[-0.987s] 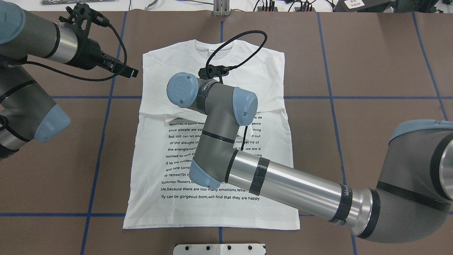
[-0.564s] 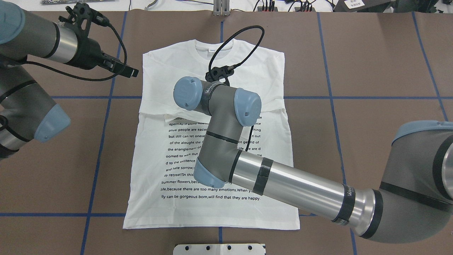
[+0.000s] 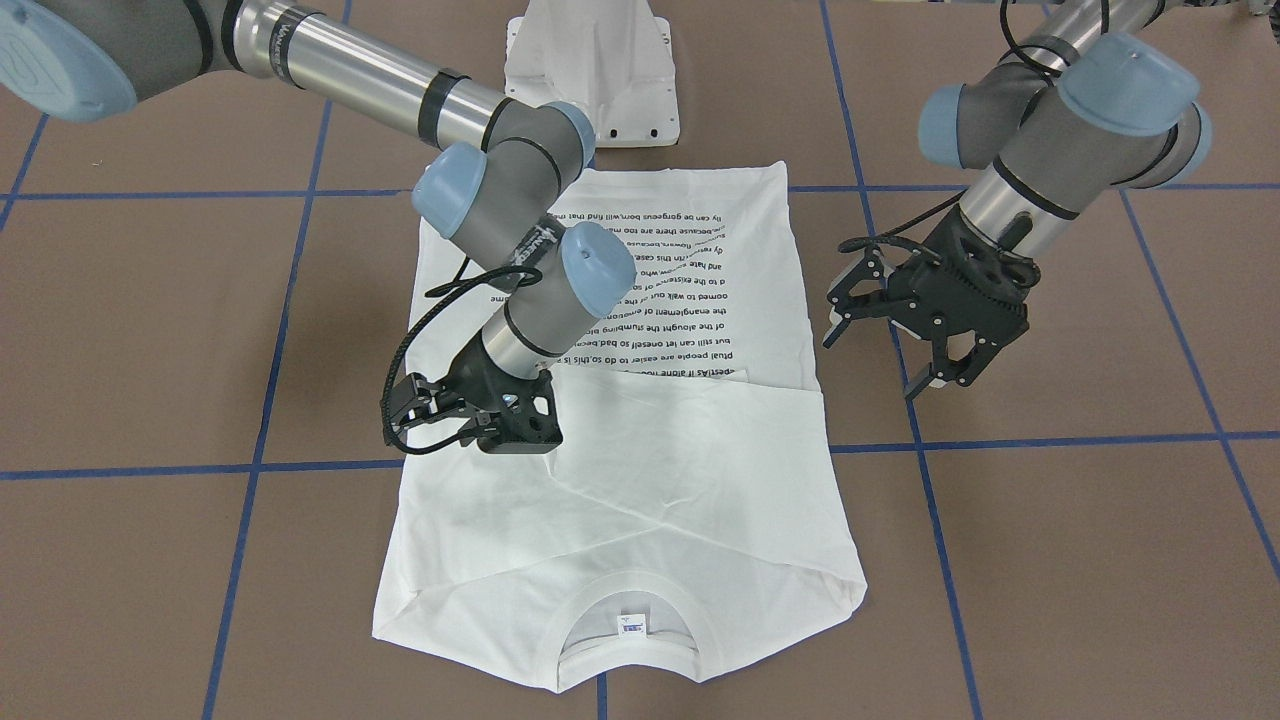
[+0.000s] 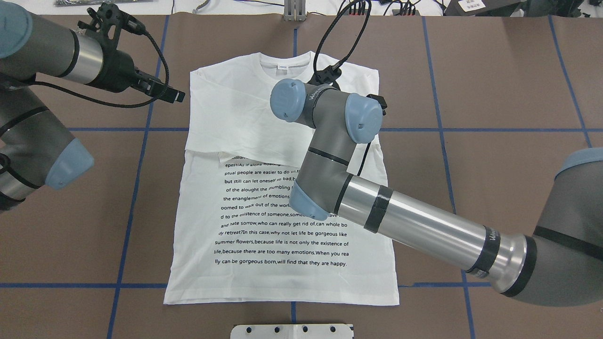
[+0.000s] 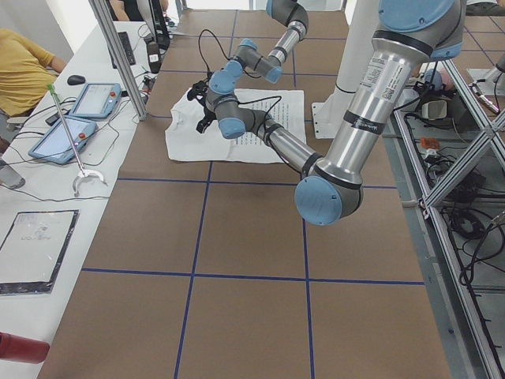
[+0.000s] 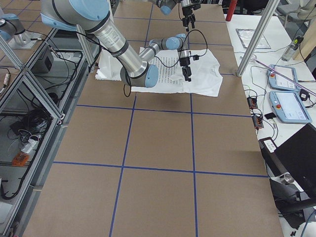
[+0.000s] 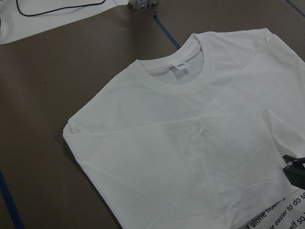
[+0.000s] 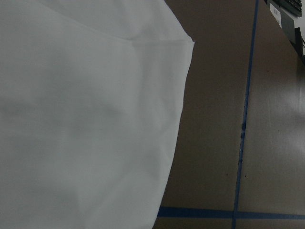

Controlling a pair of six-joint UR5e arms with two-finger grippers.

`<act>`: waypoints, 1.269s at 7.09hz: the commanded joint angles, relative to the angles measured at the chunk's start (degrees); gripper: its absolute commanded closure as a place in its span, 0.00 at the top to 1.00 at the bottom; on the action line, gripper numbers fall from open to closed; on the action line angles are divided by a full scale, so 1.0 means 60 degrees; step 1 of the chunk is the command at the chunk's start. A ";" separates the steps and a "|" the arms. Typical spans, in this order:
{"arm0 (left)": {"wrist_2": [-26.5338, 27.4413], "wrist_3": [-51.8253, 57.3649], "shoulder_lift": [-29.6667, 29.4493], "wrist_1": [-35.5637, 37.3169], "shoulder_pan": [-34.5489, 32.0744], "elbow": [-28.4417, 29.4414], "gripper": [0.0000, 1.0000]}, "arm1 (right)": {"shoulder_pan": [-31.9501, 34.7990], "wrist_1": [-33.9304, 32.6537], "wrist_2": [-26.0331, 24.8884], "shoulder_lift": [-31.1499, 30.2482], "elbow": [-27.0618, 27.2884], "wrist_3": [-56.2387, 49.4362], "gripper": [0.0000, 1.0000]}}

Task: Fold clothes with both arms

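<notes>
The white T-shirt [image 4: 282, 282] lies flat on the brown table, its printed text facing up and both sleeves folded across the chest [image 3: 650, 480]. Its collar [image 7: 171, 76] with the small tag points away from the robot. My right gripper [image 3: 515, 445] hovers low over the shirt's edge near the folded sleeve, and its jaws look open with nothing in them. In the overhead view it is mostly hidden under its own wrist [image 4: 362, 117]. My left gripper [image 3: 890, 360] hangs open and empty above bare table, beside the shirt's other side [image 4: 176, 96].
The white pedestal mount [image 4: 292, 331] stands at the table's near edge, just below the shirt's hem. Blue tape lines [image 4: 136, 188] cross the brown surface. A side bench holds tablets [image 5: 67, 134], and a person [image 5: 24, 67] sits there.
My right arm has swung from over the shirt's middle to its right shoulder area, uncovering more of the printed text. The left arm has not moved.
</notes>
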 commanded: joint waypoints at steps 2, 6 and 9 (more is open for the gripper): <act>0.0004 -0.0159 -0.0001 -0.0001 0.0015 -0.0028 1.00 | 0.0487 0.0366 -0.0141 -0.0621 0.0937 -0.0858 1.00; 0.0004 -0.0159 -0.0001 -0.0001 0.0015 -0.0028 1.00 | 0.0021 0.2639 0.1779 -0.0153 0.0954 0.2608 1.00; 0.0019 -0.0174 -0.0001 -0.0001 0.0029 -0.0028 1.00 | -0.0567 0.2654 0.1750 -0.0107 0.0984 0.3010 0.85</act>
